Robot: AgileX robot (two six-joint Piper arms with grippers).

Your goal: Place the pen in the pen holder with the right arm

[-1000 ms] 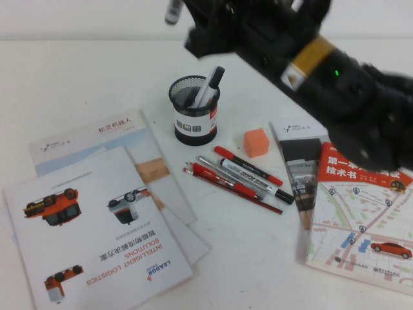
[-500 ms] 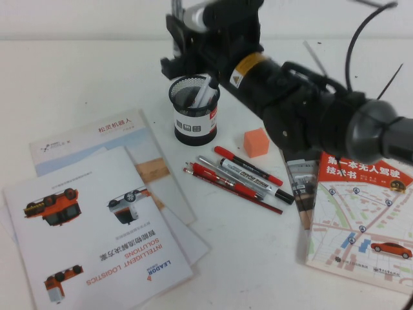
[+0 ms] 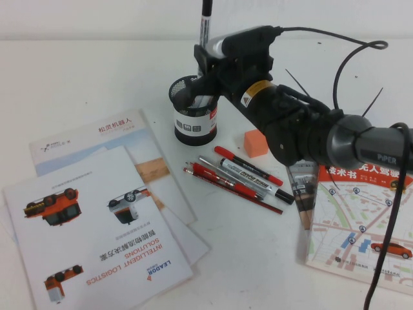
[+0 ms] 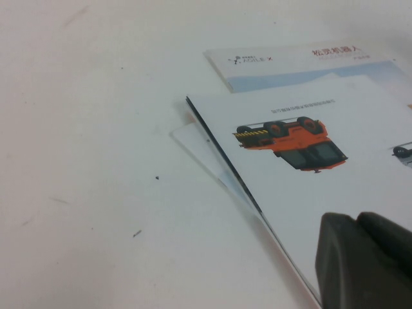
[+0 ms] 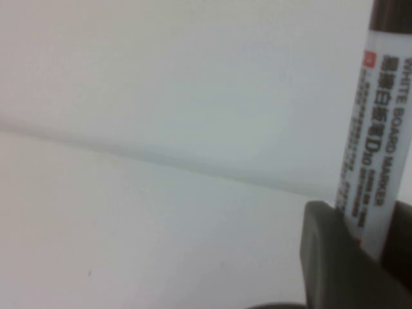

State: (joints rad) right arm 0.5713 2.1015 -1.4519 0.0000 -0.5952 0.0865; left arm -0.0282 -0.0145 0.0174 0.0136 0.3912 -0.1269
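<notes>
In the high view my right gripper [image 3: 208, 61] hangs right above the black mesh pen holder [image 3: 192, 116] and is shut on a whiteboard marker [image 3: 206, 22] that stands upright, its black end pointing up. The right wrist view shows the marker's white barrel [image 5: 378, 122] clamped between the dark fingers [image 5: 331, 257]. The inside of the holder is mostly hidden by the gripper. My left gripper [image 4: 364, 264] shows only in the left wrist view, shut and empty, low over the leaflets.
Several loose pens [image 3: 239, 177] lie on the table right of the holder, beside an orange cube [image 3: 255, 142]. Leaflets [image 3: 97, 219] cover the front left. A red and white book [image 3: 361, 213] lies at the right under the right arm.
My right arm has drawn back and lowered over the pen holder. The held marker has swung from the upper left to upright above the holder. The left arm is still.
</notes>
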